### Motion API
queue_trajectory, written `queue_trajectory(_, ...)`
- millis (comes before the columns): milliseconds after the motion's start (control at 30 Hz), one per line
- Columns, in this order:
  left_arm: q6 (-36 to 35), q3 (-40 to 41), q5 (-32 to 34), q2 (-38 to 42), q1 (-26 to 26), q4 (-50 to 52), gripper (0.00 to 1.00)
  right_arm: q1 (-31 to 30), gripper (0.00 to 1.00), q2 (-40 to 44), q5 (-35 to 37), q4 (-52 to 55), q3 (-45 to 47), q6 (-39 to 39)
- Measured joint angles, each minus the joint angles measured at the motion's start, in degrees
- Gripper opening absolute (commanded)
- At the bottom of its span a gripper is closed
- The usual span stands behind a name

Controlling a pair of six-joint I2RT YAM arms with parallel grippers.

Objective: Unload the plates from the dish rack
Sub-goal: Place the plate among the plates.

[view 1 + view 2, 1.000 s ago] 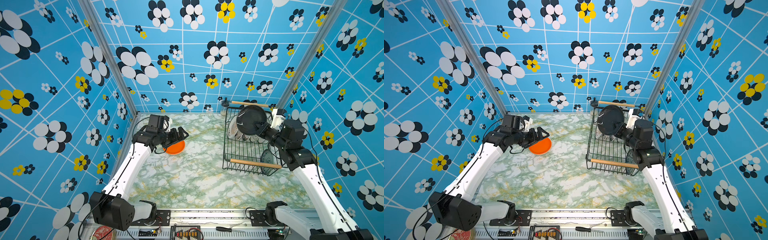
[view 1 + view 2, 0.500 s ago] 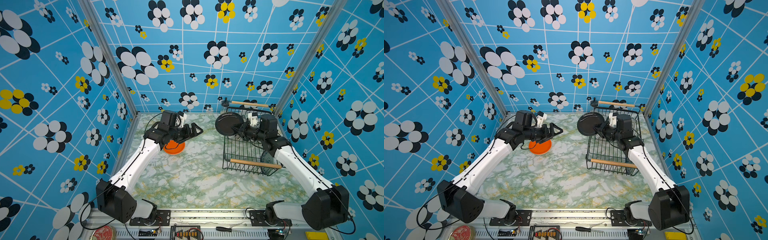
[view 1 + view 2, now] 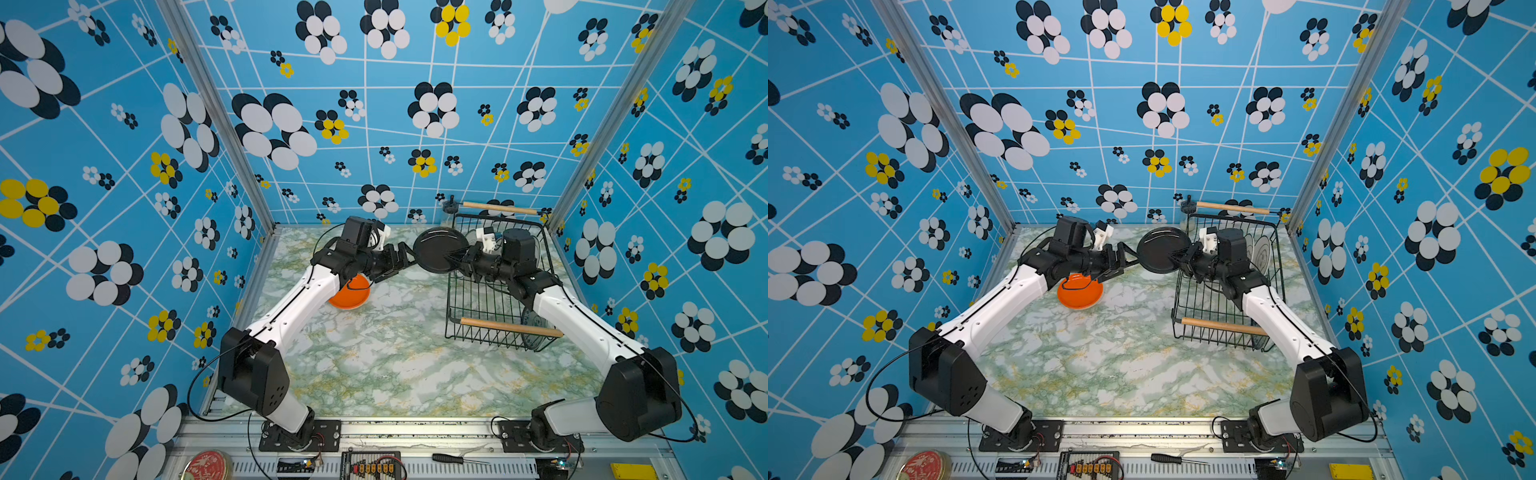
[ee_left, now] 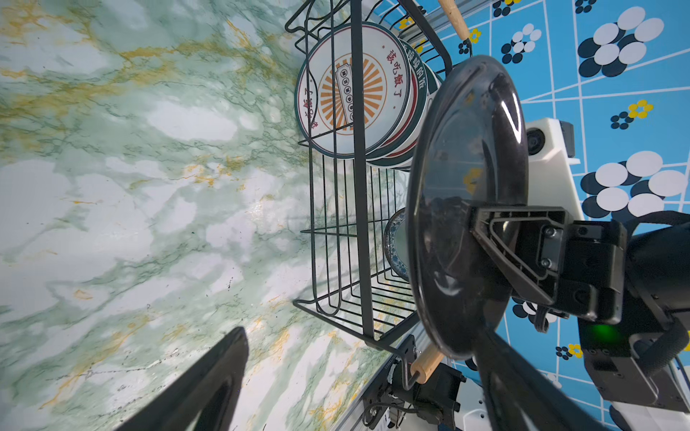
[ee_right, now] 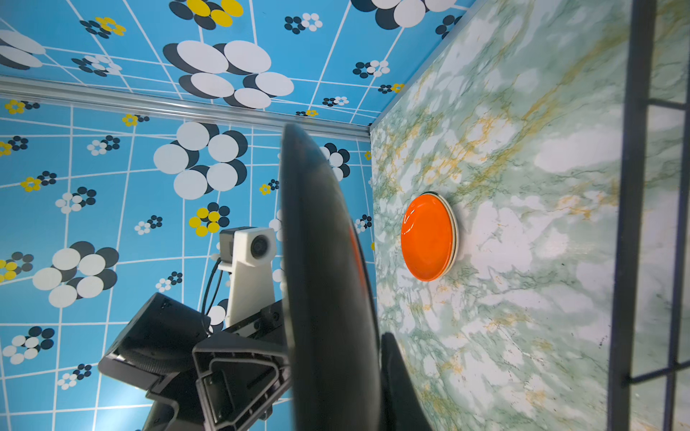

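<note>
Moved since a second ago: black plate point(image 3: 436, 249), from above dish rack point(image 3: 511, 327) to mid-air above bench point(image 3: 395, 353), pinched by right claw point(image 3: 455, 259). Left claw point(image 3: 406, 261) spread about its rim; contact uncertain. Step: handover. Next, likely: left closes before right releases.

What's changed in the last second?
The right hand, shut on the black plate, carried it from above the dish rack toward the left hand, which moved sideways from over the orange plate to meet it, open. Orange plate and rack stayed put.
</note>
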State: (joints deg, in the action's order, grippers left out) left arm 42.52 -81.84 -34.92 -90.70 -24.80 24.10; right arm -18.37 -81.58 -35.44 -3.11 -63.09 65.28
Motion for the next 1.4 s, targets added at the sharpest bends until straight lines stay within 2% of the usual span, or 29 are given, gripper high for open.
queue_trajectory(100, 0.72, -1.09, -0.59, -1.60, 0.00, -0.83, 0.80, -0.48, 0.04, -0.07, -0.52, -1.46, 0.13, 0.39)
queue_trajectory(300, 1.95, -2.64, -1.81, -4.37, -0.09, -1.95, 0.69, -1.68, 0.05, -0.83, -1.38, -3.82, 1.01, 1.07)
queue_trajectory(400, 2.62, -2.67, -2.27, -4.57, -0.11, -2.27, 0.52, -2.27, 0.06, -1.46, -1.42, -4.81, 1.51, 1.38)
queue_trajectory(500, 3.15, -2.99, -3.02, -4.66, -0.11, -3.04, 0.39, -2.75, 0.07, -1.97, -1.42, -5.77, 1.92, 1.64)
queue_trajectory(733, 4.57, -3.08, -4.02, -5.09, -0.09, -4.39, 0.20, -3.37, 0.09, -2.51, -1.55, -7.89, 2.43, 2.27)
queue_trajectory(967, 6.40, -3.10, -5.33, -5.09, 0.98, -4.81, 0.08, -3.19, 0.16, -3.78, -2.21, -10.47, 2.51, 3.61)
queue_trajectory(1267, 5.40, -4.24, -4.22, -5.11, 0.31, -1.42, 0.00, -3.67, 0.38, -5.92, -2.29, -10.67, 2.58, 3.82)
queue_trajectory(1400, 4.35, -5.33, -3.85, -5.11, 0.17, 1.22, 0.00, -4.02, 0.54, -6.01, -2.47, -11.43, 2.58, 3.98)
